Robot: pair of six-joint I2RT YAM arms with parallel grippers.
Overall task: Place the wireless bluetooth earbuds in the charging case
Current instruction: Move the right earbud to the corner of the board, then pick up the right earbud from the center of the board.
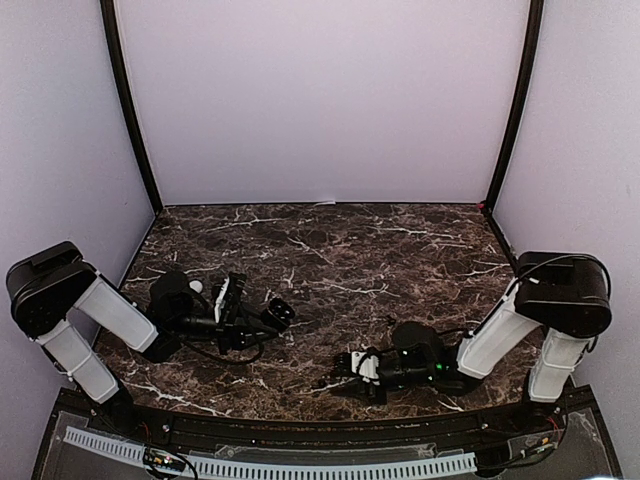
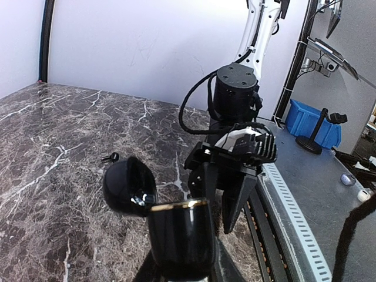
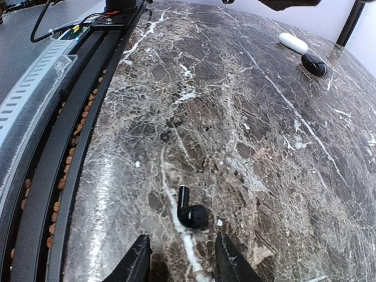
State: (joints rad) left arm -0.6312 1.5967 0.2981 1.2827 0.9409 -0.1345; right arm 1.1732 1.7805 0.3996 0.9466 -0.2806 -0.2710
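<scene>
Our left gripper (image 1: 262, 319) is closed narrow on the black charging case (image 2: 179, 235), which sits at its tip, right under the wrist camera. The case's lid (image 2: 129, 187) is swung open on its hinge to one side, and a thin gold rim rings the mouth. From this angle we cannot see into the wells.

Our right gripper (image 3: 179, 261) lies low over the dark marbled surface (image 1: 350, 250), its jaws partly apart with nothing between them. A black earbud (image 3: 191, 212) lies on the surface just ahead of the fingertips (image 3: 138, 261), in line with the gap and touching neither finger. Its rounded head is toward the gripper and its short stem points away. It is outside the charging case, which is apart from it, over at the left gripper.

Beyond the open lid, farther from the left gripper, a second black earbud (image 2: 110, 157) lies on the surface, also outside the case.

Well ahead of the right gripper and off to one side, a white oblong piece (image 3: 292, 42) and a black oblong piece (image 3: 314, 63) lie just beside each other on the surface. They are too small for us to tell what they are.
</scene>
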